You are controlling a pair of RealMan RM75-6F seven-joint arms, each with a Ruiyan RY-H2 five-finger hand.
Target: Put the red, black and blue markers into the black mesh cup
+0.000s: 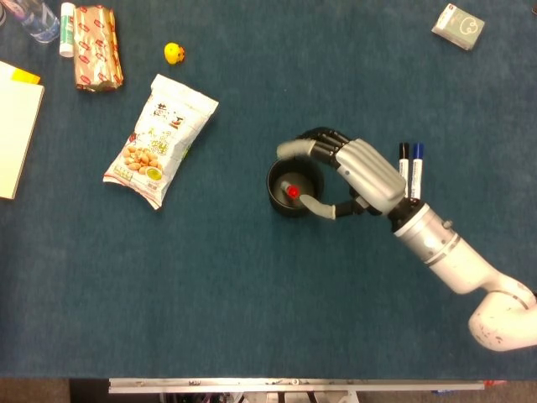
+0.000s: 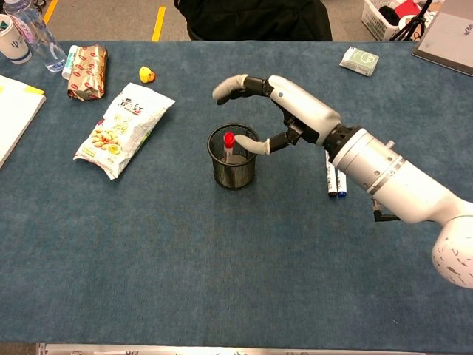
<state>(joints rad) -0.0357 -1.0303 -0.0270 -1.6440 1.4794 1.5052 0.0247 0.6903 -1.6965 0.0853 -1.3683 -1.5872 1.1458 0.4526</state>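
Note:
The black mesh cup (image 1: 273, 191) (image 2: 233, 168) stands mid-table. The red marker (image 1: 292, 191) (image 2: 229, 141) is upright inside it, red cap up, clear of the rim. My right hand (image 1: 354, 168) (image 2: 287, 97) hovers over the cup's right side, fingers spread and holding nothing; its thumb lies by the rim. The black marker (image 1: 404, 162) (image 2: 330, 182) and blue marker (image 1: 417, 164) (image 2: 340, 182) lie side by side on the cloth to the right, partly hidden by my wrist. My left hand is in neither view.
A peanut bag (image 1: 161, 139) lies left of the cup. A yellow duck (image 1: 174, 54), a wrapped snack bar (image 1: 97, 47), a glue stick (image 1: 66, 17) and a bottle (image 1: 33, 18) sit far left. A notebook (image 1: 17, 126) is at the left edge, a small box (image 1: 458, 25) far right.

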